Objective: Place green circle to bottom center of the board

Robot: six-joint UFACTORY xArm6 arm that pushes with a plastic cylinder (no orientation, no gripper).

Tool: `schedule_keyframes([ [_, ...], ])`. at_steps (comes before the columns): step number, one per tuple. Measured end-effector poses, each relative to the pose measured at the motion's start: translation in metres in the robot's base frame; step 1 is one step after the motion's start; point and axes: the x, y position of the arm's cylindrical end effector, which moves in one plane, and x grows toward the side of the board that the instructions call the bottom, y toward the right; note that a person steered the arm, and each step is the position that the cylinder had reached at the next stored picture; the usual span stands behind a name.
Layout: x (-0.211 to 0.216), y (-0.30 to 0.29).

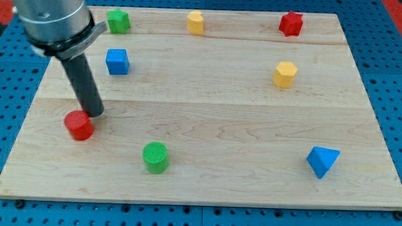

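Note:
The green circle (pixel 155 156), a short green cylinder, stands on the wooden board (pixel 208 106) in its lower left part. My tip (pixel 94 114) is at the left side of the board, up and to the left of the green circle and well apart from it. The tip is right at the upper right edge of a red circle (pixel 78 125); I cannot tell if it touches it.
A blue cube (pixel 117 61) is above the tip. A green star-like block (pixel 118 21), a yellow block (pixel 195 22) and a red star block (pixel 291 23) line the top edge. A yellow hexagon (pixel 285 74) is at right, a blue triangle (pixel 322 161) at bottom right.

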Motion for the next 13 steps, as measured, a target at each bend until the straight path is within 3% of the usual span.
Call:
schedule_keyframes([
  [3, 0.053, 0.001],
  [8, 0.072, 0.121],
  [10, 0.093, 0.103],
  [12, 0.117, 0.164],
  [13, 0.104, 0.169],
])
